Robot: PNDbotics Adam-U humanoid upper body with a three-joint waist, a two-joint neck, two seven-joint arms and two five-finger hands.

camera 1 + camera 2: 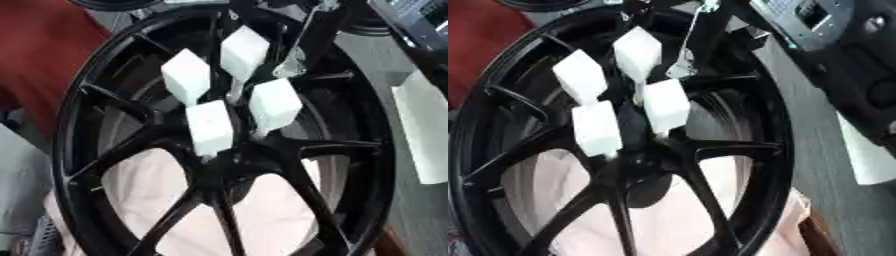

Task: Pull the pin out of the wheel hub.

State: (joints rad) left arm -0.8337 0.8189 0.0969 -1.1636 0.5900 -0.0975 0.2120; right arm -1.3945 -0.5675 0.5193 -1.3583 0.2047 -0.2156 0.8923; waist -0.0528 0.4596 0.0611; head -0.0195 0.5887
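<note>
On a grey bench [367,55] with red cloth to the left, the black wheel hub [219,165] fills the view, four white-capped pins [210,127] standing clustered at its centre for reach, while a robot hand shows only in part at the top right, so its state cannot be told.

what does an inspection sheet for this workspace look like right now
surface: grey table, mostly covered by the wheel.
job's things: black wheel hub with spokes; four white block-headed pins stand clustered at its centre.
clutter: white sheet at the right edge; pale pink cloth under the spokes.
hands: one hand partly seen, reaching in by the rear pin; a dark robot part fills the upper right.
cables: nothing seen.
surroundings: red surface at upper left.
</note>
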